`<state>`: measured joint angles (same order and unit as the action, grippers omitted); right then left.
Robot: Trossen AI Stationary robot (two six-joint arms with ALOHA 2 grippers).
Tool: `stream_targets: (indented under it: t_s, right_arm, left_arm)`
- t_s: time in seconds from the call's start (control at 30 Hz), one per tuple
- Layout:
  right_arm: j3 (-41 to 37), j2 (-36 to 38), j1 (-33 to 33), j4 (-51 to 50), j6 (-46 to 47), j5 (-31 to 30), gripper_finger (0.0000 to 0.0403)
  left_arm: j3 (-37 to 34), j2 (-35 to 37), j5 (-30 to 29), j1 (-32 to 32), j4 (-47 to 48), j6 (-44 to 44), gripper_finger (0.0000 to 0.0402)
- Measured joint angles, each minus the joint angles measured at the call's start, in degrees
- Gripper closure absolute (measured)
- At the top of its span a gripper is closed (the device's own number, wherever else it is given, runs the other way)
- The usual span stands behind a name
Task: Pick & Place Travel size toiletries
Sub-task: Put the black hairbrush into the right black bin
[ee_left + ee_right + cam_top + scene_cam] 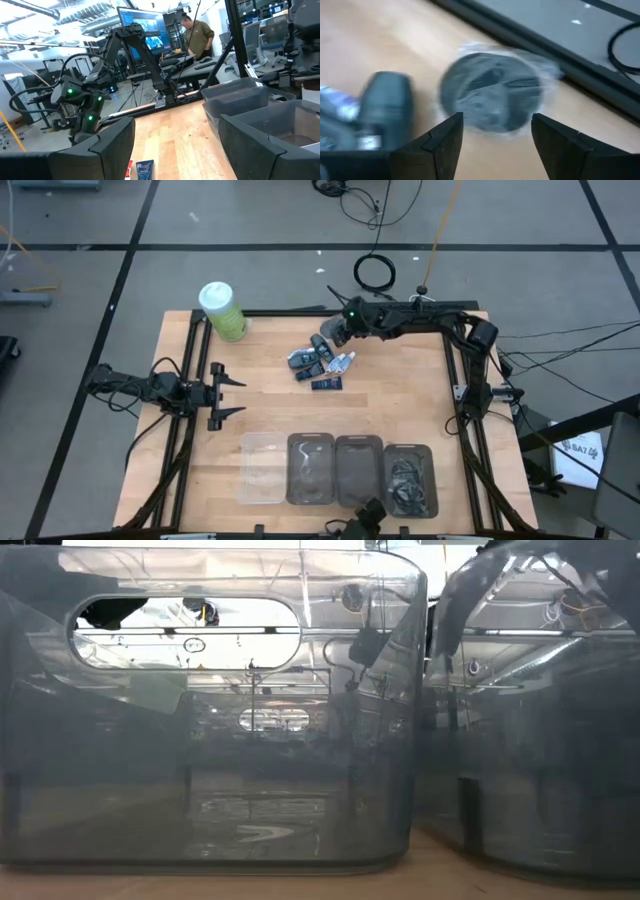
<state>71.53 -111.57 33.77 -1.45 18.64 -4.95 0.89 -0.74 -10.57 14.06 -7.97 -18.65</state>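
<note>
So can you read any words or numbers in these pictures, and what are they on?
"SA7": on a white sheet on the floor beside the table; my best reading, it is small.
Travel size toiletries: print too small to read.
Blue sachet: label too blurred to read.
Screen in the room behind: too blurred to read.
Green canister: no readable text.

Canister point(222, 311): pale green body, white lid. Toiletries point(322, 364), right of canister: dark navy tubes, silvery-white sachets with blue marks. Table point(270, 405): light wood, black frame. Bins point(360, 470), below the toiletries: clear to smoky grey plastic.
</note>
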Motion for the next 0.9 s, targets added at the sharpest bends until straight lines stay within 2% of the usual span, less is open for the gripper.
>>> stream_targets:
  t_s: [0.9]
  right_arm:
    - [-0.02,-1.03,1.57,0.45,-3.00,-0.85,0.0184]
  left_arm:
    - [0.01,-0.01,0.00,0.00,0.00,0.00,0.0119]
